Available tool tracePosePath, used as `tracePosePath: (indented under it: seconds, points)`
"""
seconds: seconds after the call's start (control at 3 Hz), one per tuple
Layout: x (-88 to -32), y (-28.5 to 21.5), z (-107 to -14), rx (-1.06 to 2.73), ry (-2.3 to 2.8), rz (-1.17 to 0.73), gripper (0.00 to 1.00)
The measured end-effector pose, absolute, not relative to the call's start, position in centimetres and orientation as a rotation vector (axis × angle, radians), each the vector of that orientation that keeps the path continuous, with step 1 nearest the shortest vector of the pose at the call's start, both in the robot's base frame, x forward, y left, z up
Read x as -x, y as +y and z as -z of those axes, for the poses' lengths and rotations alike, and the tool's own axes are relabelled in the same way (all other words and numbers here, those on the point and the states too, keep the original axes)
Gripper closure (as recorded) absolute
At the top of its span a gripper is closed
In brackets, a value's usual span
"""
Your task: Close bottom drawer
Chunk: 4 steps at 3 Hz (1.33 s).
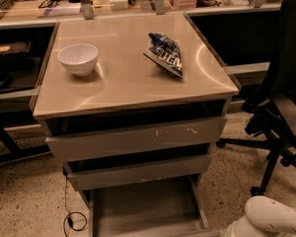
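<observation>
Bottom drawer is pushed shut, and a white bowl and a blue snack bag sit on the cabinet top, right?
No: the camera view shows the bottom drawer pulled out, tray floor exposed. The white bowl and blue snack bag do sit on the cabinet top. The gripper is not in view.

The cabinet top (133,78) is smooth with a satin sheen. The bottom drawer (143,209) shows a flat, matt grey metal floor, and the top drawer front (135,137) is dull grey metal with pale scratches. The bowl (78,58) is glossy white, the snack bag (165,53) is crinkled shiny foil, and the floor (24,201) is speckled and matt. The arm shell (274,218) at lower right is smooth white plastic, the gripper out of view.
</observation>
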<state>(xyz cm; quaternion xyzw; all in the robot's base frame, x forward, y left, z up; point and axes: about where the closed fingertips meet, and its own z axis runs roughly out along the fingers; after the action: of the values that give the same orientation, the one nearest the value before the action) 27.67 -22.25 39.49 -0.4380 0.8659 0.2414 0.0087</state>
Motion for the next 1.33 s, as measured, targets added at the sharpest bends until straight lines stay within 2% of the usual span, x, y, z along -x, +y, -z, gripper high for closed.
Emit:
tracePosePath:
  seconds: [0.67,1.33]
  points:
    - [-29.2,-21.0,-31.0,1.254,2.675,-0.829,1.00]
    - [-34.3,-19.4,-24.3,1.209,2.629,-0.773,1.00]
